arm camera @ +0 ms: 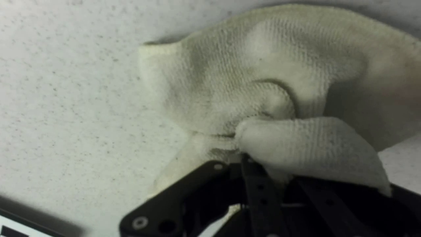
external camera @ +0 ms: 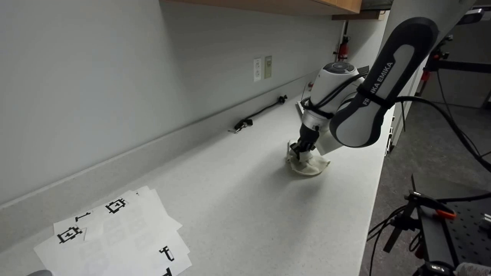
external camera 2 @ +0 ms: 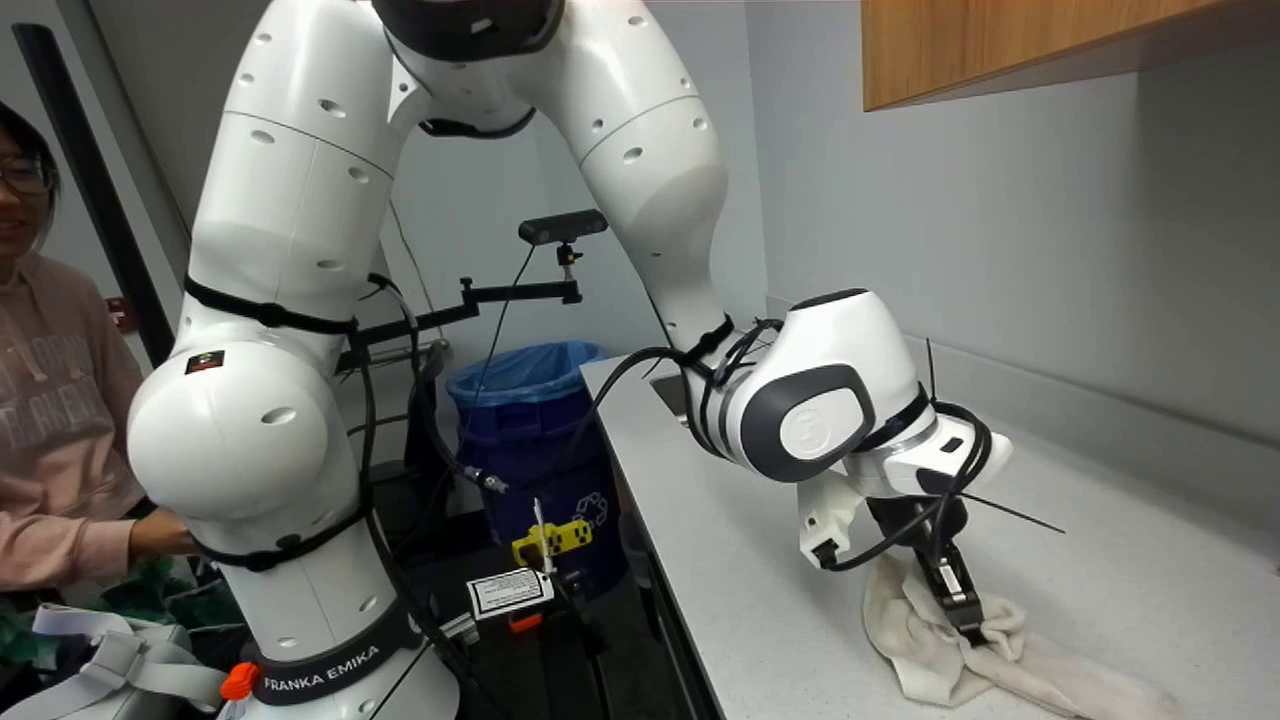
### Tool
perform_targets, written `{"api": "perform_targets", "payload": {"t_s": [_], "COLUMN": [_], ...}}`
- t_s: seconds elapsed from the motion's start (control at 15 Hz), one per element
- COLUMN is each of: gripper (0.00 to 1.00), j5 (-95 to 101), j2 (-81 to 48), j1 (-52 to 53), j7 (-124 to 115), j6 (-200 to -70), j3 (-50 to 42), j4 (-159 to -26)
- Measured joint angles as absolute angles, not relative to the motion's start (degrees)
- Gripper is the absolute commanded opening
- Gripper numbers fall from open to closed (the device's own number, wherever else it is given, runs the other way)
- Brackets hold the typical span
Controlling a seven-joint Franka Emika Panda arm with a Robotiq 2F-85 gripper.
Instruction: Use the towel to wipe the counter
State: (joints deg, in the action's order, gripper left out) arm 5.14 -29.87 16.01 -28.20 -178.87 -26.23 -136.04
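Note:
The towel is cream-white, crumpled and bunched. It lies on the pale speckled counter, and it also shows in an exterior view bunched around the fingertips. My gripper points down at the towel; in an exterior view its black fingers press into the cloth. In the wrist view the fingers are close together with a fold of towel pinched at the tips. Another fold drapes over the right finger and hides part of it. The towel rests on the counter surface.
Sheets of white paper with black markings lie near the wall. A black cable with a clamp lies along the backsplash. The counter's front edge drops to the floor. A blue bin stands beyond it. A person is beside the arm's base.

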Motion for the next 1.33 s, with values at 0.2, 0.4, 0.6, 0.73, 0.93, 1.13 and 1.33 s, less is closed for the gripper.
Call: {"api": "perform_targets", "payload": {"t_s": [0.2, 0.4, 0.6, 0.73, 0.93, 1.13, 1.33], "gripper": [0.02, 0.02, 0.02, 0.02, 0.02, 0.02, 0.02], "j5": [4.0, 3.83, 3.81, 3.75, 2.99, 1.5, 0.13], "j2": [-29.88, -29.95, -30.0, -30.04, -30.18, -30.13, -30.02], "j1": [20.76, 25.41, 27.28, 27.25, 26.4, 24.12, 21.51], "j7": [-26.93, -26.87, -26.71, -26.61, -26.49, -25.8, -25.23], "j6": [-178.86, -178.82, -178.81, -178.81, -178.81, -178.93, -179.27], "j3": [-25.55, -24.99, -24.98, -25.39, -26.87, -28.33, -29.22], "j4": [-135.77, -135.37, -135.27, -135.31, -135.75, -136.69, -137.57]}}
